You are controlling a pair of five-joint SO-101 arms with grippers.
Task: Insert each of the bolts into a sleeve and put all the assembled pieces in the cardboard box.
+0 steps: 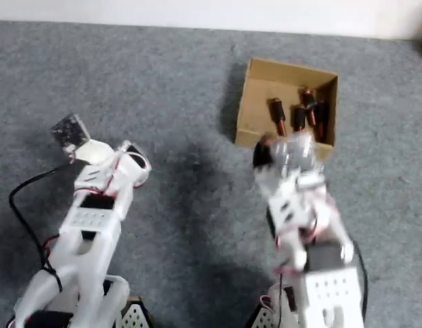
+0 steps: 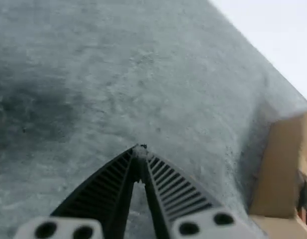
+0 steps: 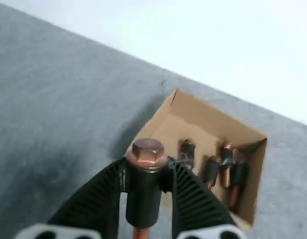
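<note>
Both right jaws snug around sleeve (image 3: 143, 196)

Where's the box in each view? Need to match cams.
High: box upper right of centre.
Left wrist: box cut off at the edge, beyond the left gripper.
Right wrist: box just ahead of the right gripper holding a sleeve.
Shared: white wall behind the box.
</note>
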